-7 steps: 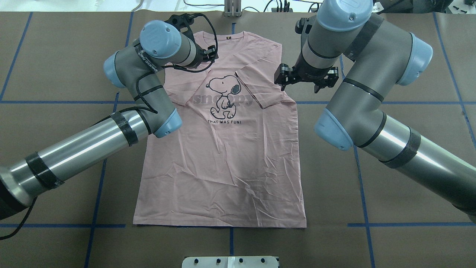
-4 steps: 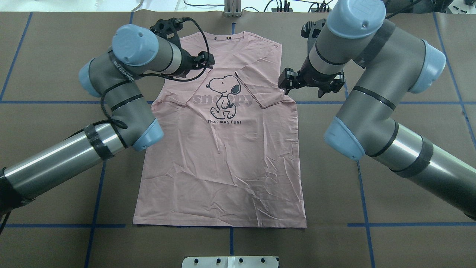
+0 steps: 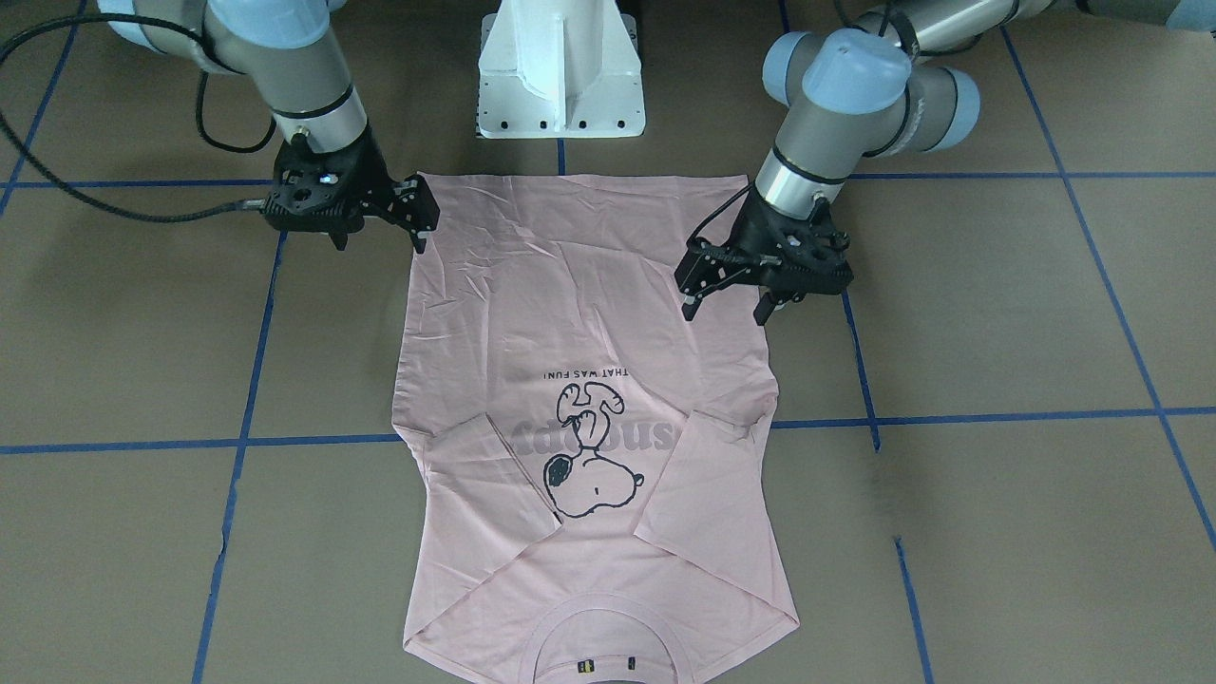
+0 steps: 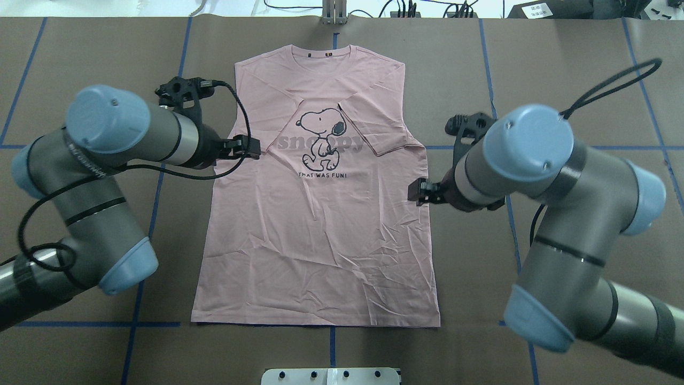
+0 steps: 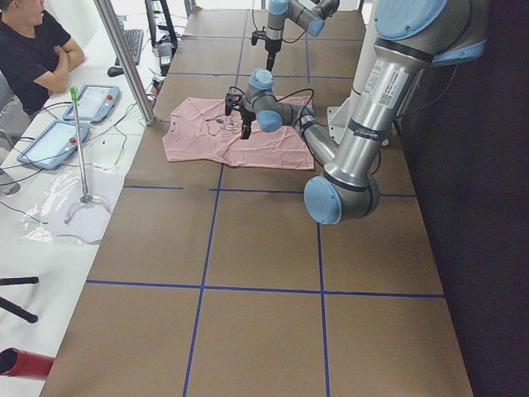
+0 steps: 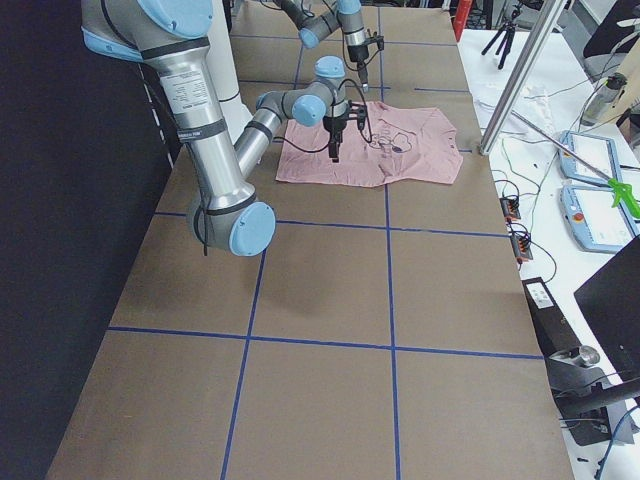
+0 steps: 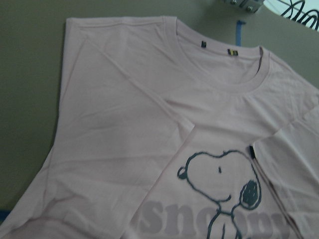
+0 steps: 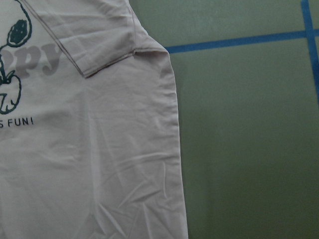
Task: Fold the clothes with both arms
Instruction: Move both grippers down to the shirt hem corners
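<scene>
T-shirt (image 3: 589, 313), pink and print-up, lies flat on the brown table (image 3: 997, 313) in the front-facing view, its sleeves (image 3: 708, 475) folded in over the chest. There we see the left gripper (image 3: 727, 313) and the right gripper (image 3: 378, 245) hanging above its opposite side edges, each with fingers spread and nothing between them. From overhead we place the left gripper over the T-shirt's edge level with the dog (image 4: 323, 131) and the right gripper over the other edge below the folded sleeve, while our wrist cameras show only cloth: the left one the collar (image 7: 219, 88) and the dog's head, the right one the T-shirt's side edge beside a blue tape line (image 8: 239, 41).
</scene>
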